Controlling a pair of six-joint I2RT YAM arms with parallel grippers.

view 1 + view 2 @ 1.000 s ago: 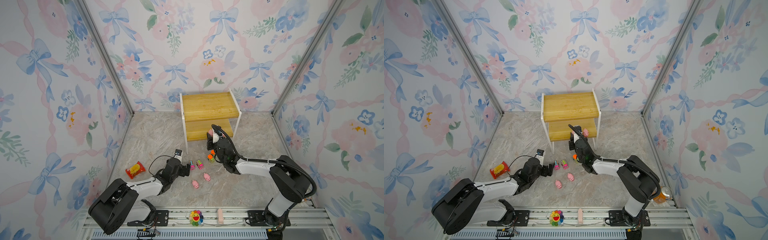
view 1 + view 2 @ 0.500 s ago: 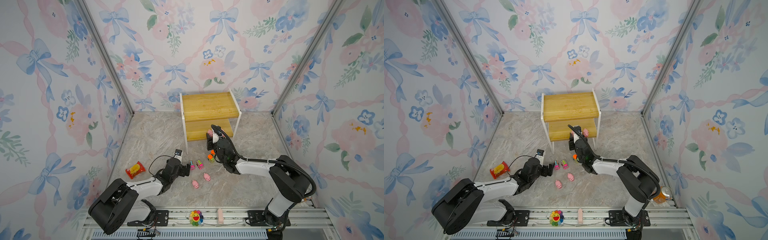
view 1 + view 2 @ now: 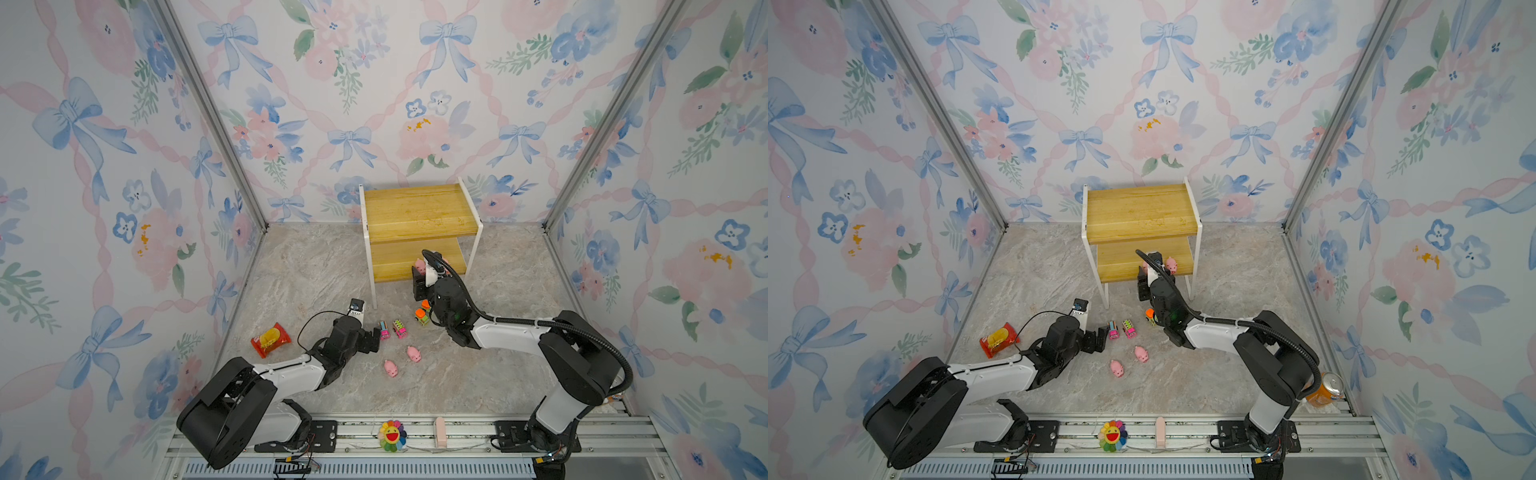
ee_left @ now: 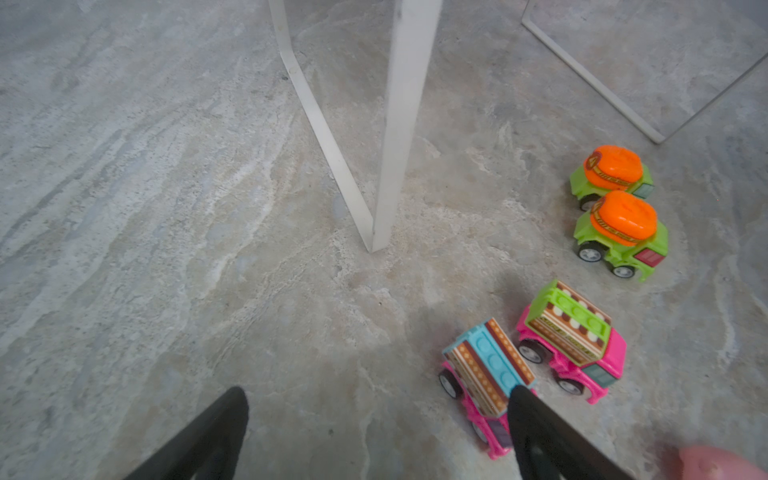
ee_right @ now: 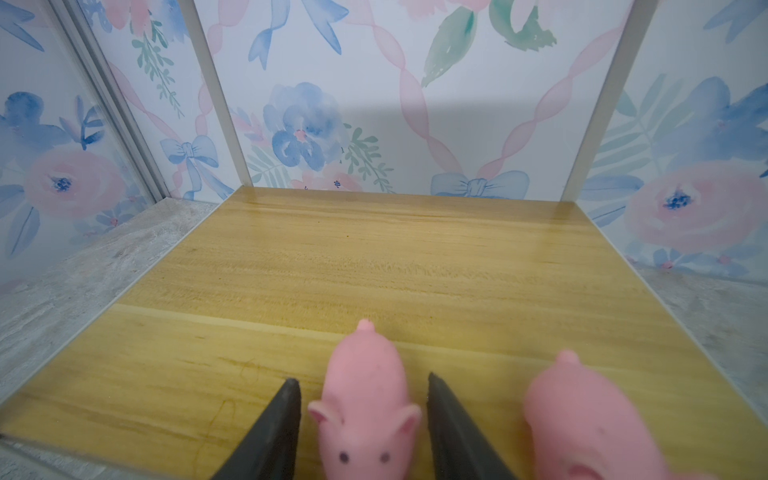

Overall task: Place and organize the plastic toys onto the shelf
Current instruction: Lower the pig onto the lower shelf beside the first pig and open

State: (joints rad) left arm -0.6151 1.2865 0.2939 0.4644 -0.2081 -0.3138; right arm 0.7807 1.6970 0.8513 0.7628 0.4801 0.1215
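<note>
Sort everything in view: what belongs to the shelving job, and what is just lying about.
Job: shelf; two pigs on its lower board; two loose pigs; two pink trucks; two green trucks.
Lying about: red snack packet; rainbow flower; orange can; small pink block.

shelf (image 3: 419, 212) lower board: two pigs (image 5: 365, 399) | floor (image 3: 316, 266) before shelf: four trucks (image 4: 582, 332), two more pigs (image 3: 390, 368)

Wide-spread pincer (image 4: 378, 392) just beside blue-topped pink truck (image 4: 486, 370); shelf leg (image 4: 399, 124) beyond

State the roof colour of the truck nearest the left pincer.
The truck has a light blue roof; left wrist view shows it best.
</note>
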